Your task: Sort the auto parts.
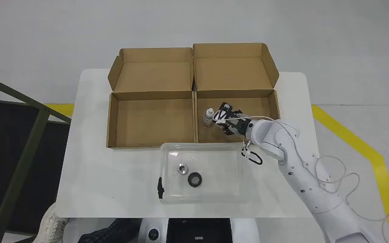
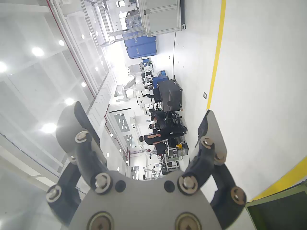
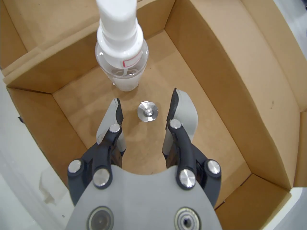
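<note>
A white table (image 1: 91,152) was seen from above, with two open cardboard boxes set side by side at its far half, their lids folded back. The left box (image 1: 151,121) was shown with a bare floor. Just in front of the boxes, a clear plastic tray (image 1: 225,182) was placed.

In the tray, a round silver part (image 1: 182,169) and a black ring (image 1: 195,178) were laid close together, towards its left half. A small black piece (image 1: 160,187) was seen at the tray's near left corner. Whether it lay inside the wall or on it could not be told.

The right arm was stretched over the tray's right end to above the right box (image 1: 267,106). There the right gripper (image 1: 226,115) was held well above the box floor, pointing down at a slant. Its jaws were spread apart and nothing was grasped.

On the cardboard between the open fingers (image 3: 182,106), a small silver disc with a raised centre (image 3: 148,111) was seen lying flat, touched by neither finger.

Just beyond the disc, a clear spray bottle with a white cap (image 3: 121,48) was stood upright, near the box's left wall (image 1: 209,116).

The left gripper (image 2: 142,111) was pointed away from the table towards the room, its jaws wide apart and nothing held between them.
</note>
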Tool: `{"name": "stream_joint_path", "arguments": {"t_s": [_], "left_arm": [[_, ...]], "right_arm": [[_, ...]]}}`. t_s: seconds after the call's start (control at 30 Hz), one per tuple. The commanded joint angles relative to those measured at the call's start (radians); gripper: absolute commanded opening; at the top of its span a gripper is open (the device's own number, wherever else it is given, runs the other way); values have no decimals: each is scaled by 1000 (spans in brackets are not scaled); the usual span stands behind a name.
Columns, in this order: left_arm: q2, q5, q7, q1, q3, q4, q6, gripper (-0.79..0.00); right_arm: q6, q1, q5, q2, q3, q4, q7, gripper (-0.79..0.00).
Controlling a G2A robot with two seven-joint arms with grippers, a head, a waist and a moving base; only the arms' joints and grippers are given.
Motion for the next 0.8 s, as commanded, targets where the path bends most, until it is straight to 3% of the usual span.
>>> {"name": "stream_joint_path", "arguments": {"t_s": [0.0, 0.1, 0.27, 0.77], "left_arm": [[0, 0, 0, 0, 0, 0, 0, 0], [0, 0, 0, 0, 0, 0, 0, 0], [0, 0, 0, 0, 0, 0, 0, 0], [0, 0, 0, 0, 0, 0, 0, 0]], "right_arm": [[-2, -16, 0, 5, 20, -36, 4, -305], [-13, -47, 6, 13, 53, -95, 13, -212], [-55, -105, 22, 27, 104, -195, 31, -148], [-199, -313, 76, 60, 186, -421, -45, -126]]}}
